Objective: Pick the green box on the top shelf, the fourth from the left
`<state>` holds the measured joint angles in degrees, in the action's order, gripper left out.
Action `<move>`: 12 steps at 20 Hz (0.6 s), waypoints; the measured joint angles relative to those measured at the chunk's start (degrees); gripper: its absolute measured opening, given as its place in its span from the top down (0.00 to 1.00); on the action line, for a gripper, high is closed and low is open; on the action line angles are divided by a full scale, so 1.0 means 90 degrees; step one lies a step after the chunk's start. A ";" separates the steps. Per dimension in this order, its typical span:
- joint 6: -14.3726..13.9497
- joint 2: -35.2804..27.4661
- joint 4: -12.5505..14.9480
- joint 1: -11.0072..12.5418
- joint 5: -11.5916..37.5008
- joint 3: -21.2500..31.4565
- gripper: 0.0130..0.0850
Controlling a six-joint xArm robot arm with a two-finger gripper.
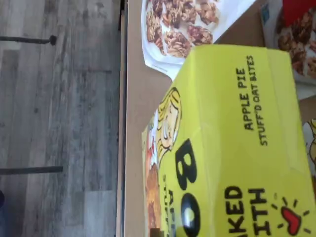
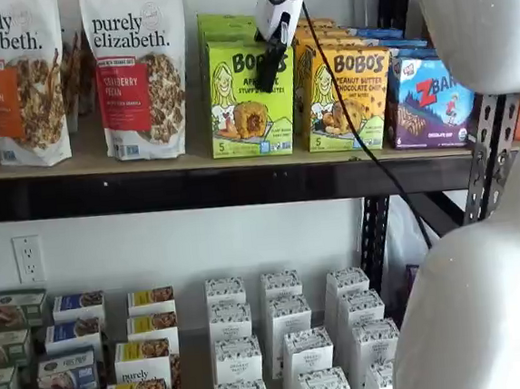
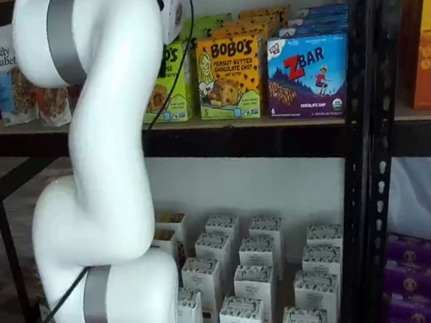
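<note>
The green box [image 2: 251, 98] stands upright near the front edge of the top shelf [image 2: 214, 184], a beige board over a thick black beam. At its 9 o'clock in a shelf view is a purely elizabeth. granola bag [image 2: 138, 70], close beside it, and at its 3 o'clock, just beside it, the yellow-orange Bobo's carton [image 2: 347, 96], with the blue ZBar box [image 2: 430, 102] further out the same way. More green cartons line up behind the front one. The claw [image 2: 269, 71] hangs in front of the box's upper face, toward its 1 o'clock corner, its white body above and a black cable trailing down toward 5 o'clock. Its black fingers show as one dark shape with no clear gap, so I cannot tell how far the claw is open, nor whether it touches the carton. In a shelf view the white arm [image 3: 99, 159] covers most of the green box [image 3: 175, 82], leaving only a strip beside the yellow-orange carton. The wrist view shows the green box [image 1: 232, 143] very close, its APPLE PIE lettering legible, resting on the beige board beside a granola bag.
</note>
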<state>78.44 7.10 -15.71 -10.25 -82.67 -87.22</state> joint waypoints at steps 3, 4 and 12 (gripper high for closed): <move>-0.0011 -0.0004 -0.0008 -0.0009 -0.0003 -0.0013 0.33; -0.0013 -0.0011 -0.0017 -0.0010 -0.0018 -0.0025 0.39; -0.0041 -0.0029 -0.0026 -0.0034 -0.0048 -0.0060 0.56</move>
<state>78.07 6.84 -15.95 -10.56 -83.10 -87.76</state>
